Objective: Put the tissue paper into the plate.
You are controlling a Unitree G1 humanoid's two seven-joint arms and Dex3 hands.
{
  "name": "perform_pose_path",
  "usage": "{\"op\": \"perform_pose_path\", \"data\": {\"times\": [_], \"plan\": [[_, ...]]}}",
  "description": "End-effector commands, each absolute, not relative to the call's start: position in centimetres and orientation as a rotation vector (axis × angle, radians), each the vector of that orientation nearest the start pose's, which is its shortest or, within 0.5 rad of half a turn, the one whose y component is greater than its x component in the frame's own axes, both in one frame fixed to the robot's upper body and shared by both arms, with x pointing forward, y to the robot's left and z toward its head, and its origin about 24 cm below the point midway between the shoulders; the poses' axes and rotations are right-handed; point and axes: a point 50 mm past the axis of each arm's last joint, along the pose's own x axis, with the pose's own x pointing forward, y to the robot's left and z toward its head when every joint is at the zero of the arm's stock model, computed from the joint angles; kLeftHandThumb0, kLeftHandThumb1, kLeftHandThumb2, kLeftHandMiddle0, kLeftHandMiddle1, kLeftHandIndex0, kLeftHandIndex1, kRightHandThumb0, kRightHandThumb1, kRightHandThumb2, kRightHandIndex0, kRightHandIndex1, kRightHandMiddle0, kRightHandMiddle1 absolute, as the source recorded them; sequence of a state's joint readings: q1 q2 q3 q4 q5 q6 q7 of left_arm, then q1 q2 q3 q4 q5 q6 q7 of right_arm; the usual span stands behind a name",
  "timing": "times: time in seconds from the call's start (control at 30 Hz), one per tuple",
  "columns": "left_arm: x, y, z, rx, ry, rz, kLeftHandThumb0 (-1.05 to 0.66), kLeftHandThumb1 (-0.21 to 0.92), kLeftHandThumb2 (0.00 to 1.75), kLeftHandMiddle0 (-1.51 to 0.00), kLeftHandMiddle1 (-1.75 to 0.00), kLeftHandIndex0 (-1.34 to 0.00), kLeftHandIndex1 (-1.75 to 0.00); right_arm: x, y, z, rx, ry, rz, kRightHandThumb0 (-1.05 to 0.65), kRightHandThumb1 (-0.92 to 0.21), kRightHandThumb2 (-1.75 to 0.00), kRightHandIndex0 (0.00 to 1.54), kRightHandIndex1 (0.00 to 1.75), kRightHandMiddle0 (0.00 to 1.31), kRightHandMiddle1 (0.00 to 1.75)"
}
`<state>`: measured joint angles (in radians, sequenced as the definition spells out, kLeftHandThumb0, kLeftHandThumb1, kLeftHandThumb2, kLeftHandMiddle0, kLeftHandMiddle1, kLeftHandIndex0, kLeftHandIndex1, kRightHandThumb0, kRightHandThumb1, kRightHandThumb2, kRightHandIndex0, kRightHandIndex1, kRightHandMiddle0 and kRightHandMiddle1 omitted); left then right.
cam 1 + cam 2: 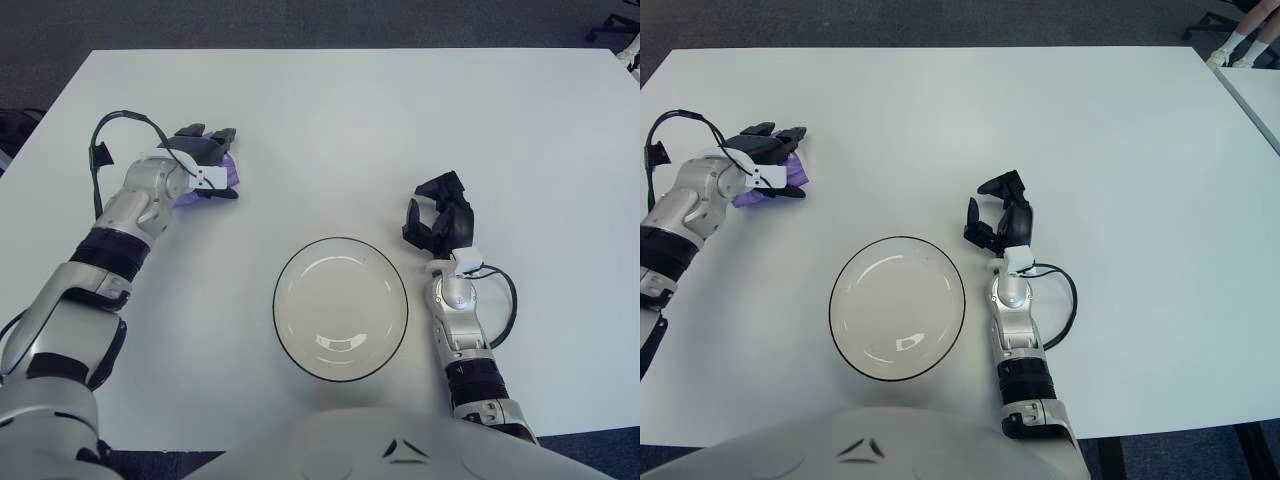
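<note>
Left hand (pixel 768 160) at far left of white table (pixel 1110 150), fingers spread open over purple tissue paper (pixel 775 180). Glass plate (pixel 897 307) near front edge, nothing in it. Right hand (pixel 1002 222) just right of plate, fingers curled, holding nothing.
</note>
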<state>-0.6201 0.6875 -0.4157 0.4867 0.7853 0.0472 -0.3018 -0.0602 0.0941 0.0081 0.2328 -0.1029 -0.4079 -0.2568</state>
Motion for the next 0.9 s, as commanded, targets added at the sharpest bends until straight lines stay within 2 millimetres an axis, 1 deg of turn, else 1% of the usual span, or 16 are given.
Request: {"op": "perform_pose_path", "data": {"times": [0.0, 0.17, 0.37, 0.4, 0.43, 0.47, 0.5, 0.53, 0.57, 0.6, 0.67, 0.7, 0.77, 0.8, 0.83, 0.87], "plan": [[31.9, 22.9, 3.0, 1.604, 0.403, -0.495, -1.05, 0.75, 0.2, 0.0, 0.0, 0.0, 0.0, 22.1, -14.5, -1.9, -0.041, 0.061, -0.239, -0.41, -0.57, -1.0, 0.64, 1.47, 0.42, 1.75], [31.3, 23.7, 1.7, 1.61, 0.345, -0.373, -1.03, 0.72, 0.19, 0.0, 0.0, 0.0, 0.0, 22.1, -14.6, -1.9, -0.044, 0.06, -0.241, -0.41, -0.57, -1.0, 0.64, 1.47, 0.41, 1.75], [31.2, 24.2, 1.0, 1.601, 0.293, -0.288, -0.96, 0.67, 0.19, 0.0, 0.0, 0.0, 0.0, 22.0, -14.6, -1.8, -0.049, 0.059, -0.241, -0.41, -0.57, -1.0, 0.65, 1.48, 0.42, 1.75], [31.1, 24.3, 0.8, 1.6, 0.285, -0.277, -0.96, 0.66, 0.22, 0.0, 0.0, 0.0, 0.0, 22.0, -14.6, -1.8, -0.05, 0.058, -0.24, -0.41, -0.57, -1.0, 0.65, 1.48, 0.42, 1.75], [31.1, 24.4, 0.7, 1.591, 0.274, -0.253, -0.95, 0.61, 0.31, 0.0, 0.0, 0.0, 0.0, 22.0, -14.6, -1.8, -0.053, 0.058, -0.241, -0.41, -0.57, -1.0, 0.65, 1.48, 0.42, 1.75], [31.1, 24.5, 0.6, 1.585, 0.266, -0.237, -0.91, 0.52, 0.45, 0.0, 0.0, 0.0, 0.0, 22.0, -14.7, -1.8, -0.054, 0.058, -0.241, -0.41, -0.57, -1.01, 0.65, 1.48, 0.42, 1.75], [31.0, 24.6, 0.4, 1.579, 0.259, -0.224, -0.9, 0.49, 0.51, 0.0, 0.0, 0.0, 0.0, 22.0, -14.7, -1.8, -0.055, 0.059, -0.242, -0.41, -0.57, -1.01, 0.65, 1.48, 0.42, 1.75], [31.0, 24.7, 0.4, 1.575, 0.255, -0.215, -0.87, 0.42, 0.61, 0.0, 0.0, 0.0, 0.0, 22.0, -14.7, -1.8, -0.055, 0.059, -0.243, -0.41, -0.57, -1.01, 0.65, 1.48, 0.42, 1.75], [31.0, 24.8, 0.3, 1.575, 0.252, -0.212, -0.84, 0.38, 0.68, 0.0, 0.0, 0.0, 0.0, 22.0, -14.7, -1.8, -0.055, 0.059, -0.243, -0.41, -0.57, -1.01, 0.65, 1.49, 0.42, 1.75], [31.0, 24.8, 0.2, 1.576, 0.248, -0.209, -0.84, 0.36, 0.71, 0.0, 0.0, 0.0, 0.0, 21.9, -14.7, -1.8, -0.054, 0.059, -0.243, -0.41, -0.57, -1.01, 0.65, 1.49, 0.42, 1.75], [31.0, 25.0, 0.1, 1.577, 0.24, -0.196, -0.77, 0.28, 0.85, 0.0, 0.0, 0.0, 0.0, 21.9, -14.8, -1.8, -0.052, 0.06, -0.244, -0.41, -0.57, -1.0, 0.64, 1.49, 0.41, 1.75], [31.0, 25.1, 0.0, 1.577, 0.241, -0.186, -0.76, 0.26, 0.88, 0.0, 0.0, 0.0, 0.0, 21.9, -14.8, -1.8, -0.052, 0.062, -0.245, -0.41, -0.57, -1.0, 0.64, 1.49, 0.41, 1.75], [30.9, 25.3, -0.3, 1.569, 0.247, -0.167, -0.68, 0.2, 1.01, 0.0, 0.0, 0.0, -0.06, 21.9, -14.9, -1.8, -0.053, 0.065, -0.246, -0.41, -0.57, -1.0, 0.63, 1.48, 0.41, 1.75], [30.9, 25.4, -0.4, 1.564, 0.25, -0.159, -0.66, 0.19, 1.03, -0.01, -0.01, 0.0, -0.11, 21.9, -14.9, -1.8, -0.053, 0.067, -0.247, -0.4, -0.58, -1.0, 0.63, 1.48, 0.41, 1.75], [30.9, 25.5, -0.5, 1.554, 0.256, -0.149, -0.63, 0.18, 1.06, -0.01, -0.09, 0.0, -0.19, 21.9, -14.9, -1.9, -0.055, 0.07, -0.249, -0.4, -0.58, -0.99, 0.62, 1.48, 0.41, 1.75], [30.9, 25.6, -0.5, 1.547, 0.26, -0.143, -0.58, 0.16, 1.08, 0.0, -0.34, 0.0, -0.35, 21.9, -14.9, -1.9, -0.056, 0.072, -0.25, -0.4, -0.58, -0.99, 0.62, 1.47, 0.41, 1.75]]}}
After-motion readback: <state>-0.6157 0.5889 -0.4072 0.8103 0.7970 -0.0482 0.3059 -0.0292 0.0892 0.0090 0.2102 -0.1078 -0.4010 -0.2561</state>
